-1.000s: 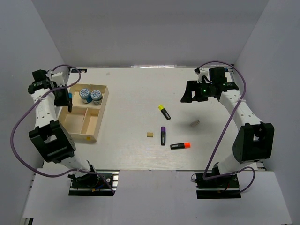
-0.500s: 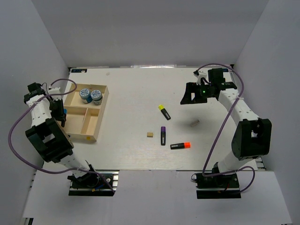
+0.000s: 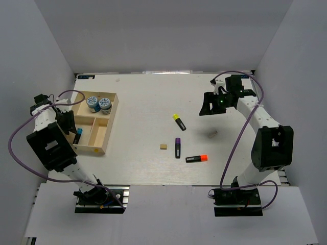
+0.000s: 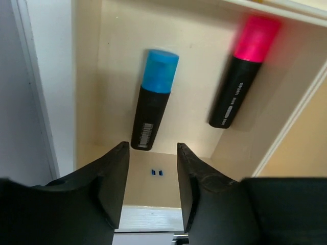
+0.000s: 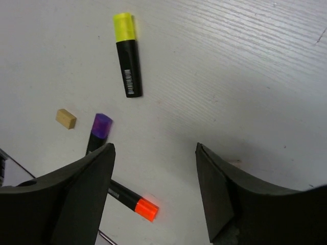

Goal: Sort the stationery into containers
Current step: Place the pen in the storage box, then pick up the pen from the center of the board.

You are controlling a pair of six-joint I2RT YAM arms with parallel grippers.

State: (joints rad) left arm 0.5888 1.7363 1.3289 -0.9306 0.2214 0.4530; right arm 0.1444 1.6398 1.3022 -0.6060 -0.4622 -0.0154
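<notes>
The light-wood tray [image 3: 100, 151] sits at the left. Two blue-and-white jars [image 3: 98, 104] stand in its far compartment. My left gripper [image 3: 68, 125] is open and empty over the tray's left compartment [image 4: 115, 56]. A blue-capped highlighter [image 4: 153, 100] and a pink-capped one [image 4: 241, 72] lie there just ahead of the fingers. My right gripper [image 3: 210, 106] is open and empty above the table. Below it lie the yellow [image 5: 127, 55], purple [image 5: 99, 131] and orange [image 5: 133, 198] highlighters and a tan eraser [image 5: 66, 118]. A grey eraser [image 3: 212, 134] lies to their right.
The tray's near right compartment [image 3: 97, 136] shows bare wood. Grey walls close in the table on the left, right and back. Purple cables loop from both arms over the table's side edges.
My left gripper moved toward the near end of the tray with the blue-capped highlighter and let it go; it now lies in the left compartment. The right arm barely shifted.
</notes>
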